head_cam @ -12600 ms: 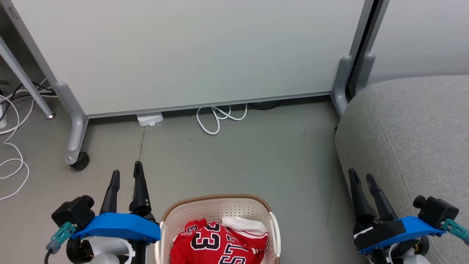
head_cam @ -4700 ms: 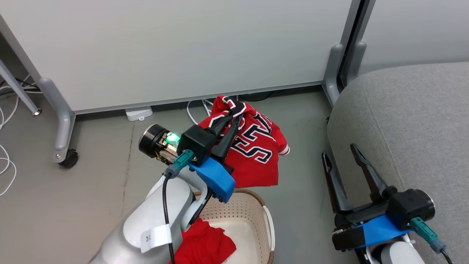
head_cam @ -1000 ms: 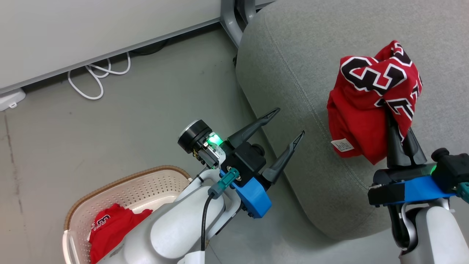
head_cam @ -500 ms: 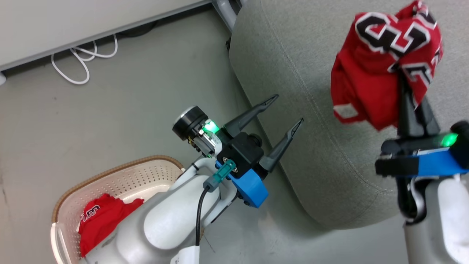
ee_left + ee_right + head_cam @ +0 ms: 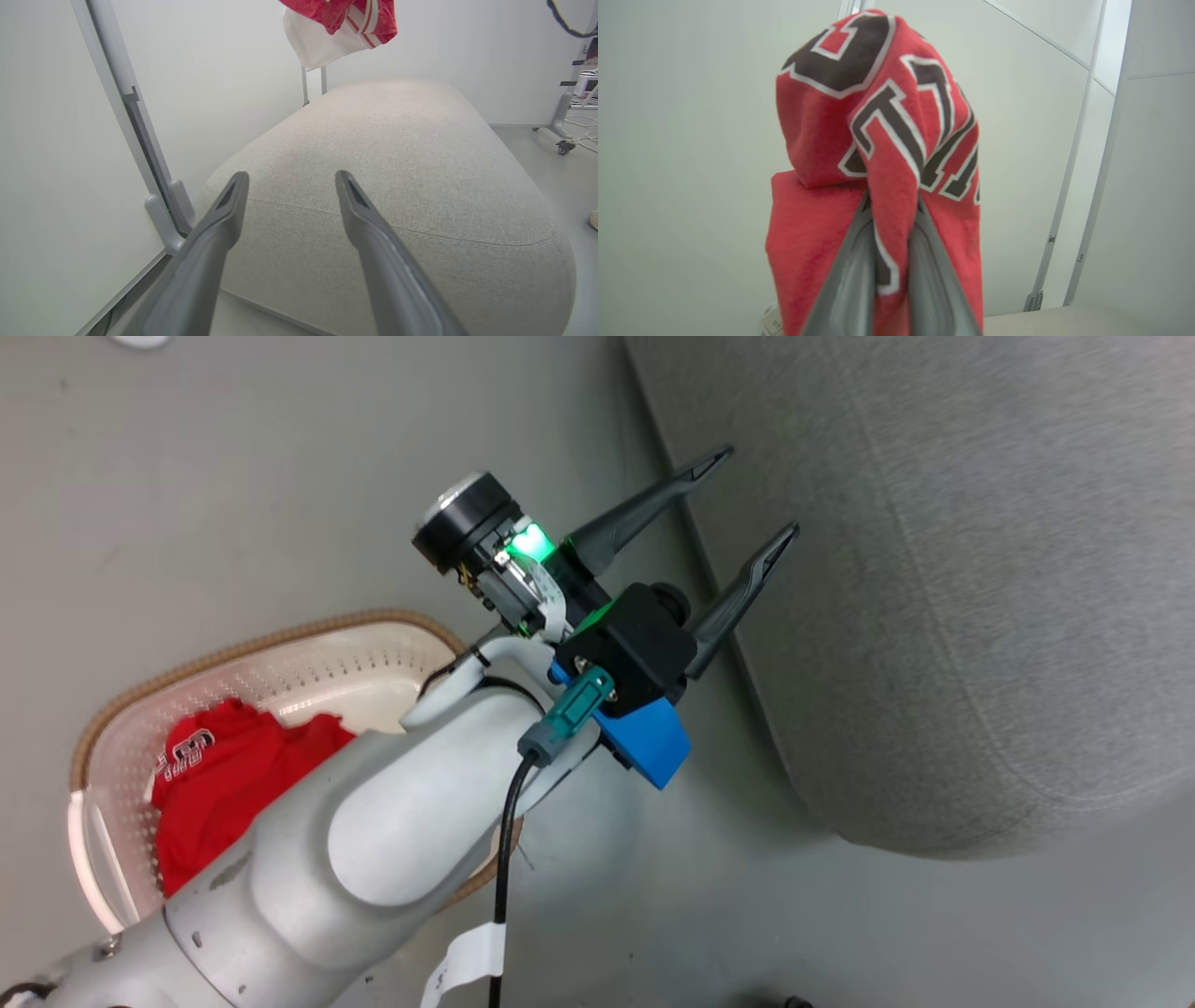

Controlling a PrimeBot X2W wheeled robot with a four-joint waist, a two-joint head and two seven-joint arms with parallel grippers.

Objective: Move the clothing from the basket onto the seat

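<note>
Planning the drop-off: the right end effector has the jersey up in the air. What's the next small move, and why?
Probably lower the right end effector toward the seat before opening. It is shut on the jersey, which hangs clear above the seat in the left wrist view, with a gap beneath it. Releasing from there could land it badly.

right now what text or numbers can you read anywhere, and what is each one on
No text reads whole.
jersey in the right gripper: black white-outlined characters, folded, unreadable.
red garment in the basket: white lettering, blurred.
white label on the jersey: too small.
white tag on the left arm's cable: nothing legible.
</note>
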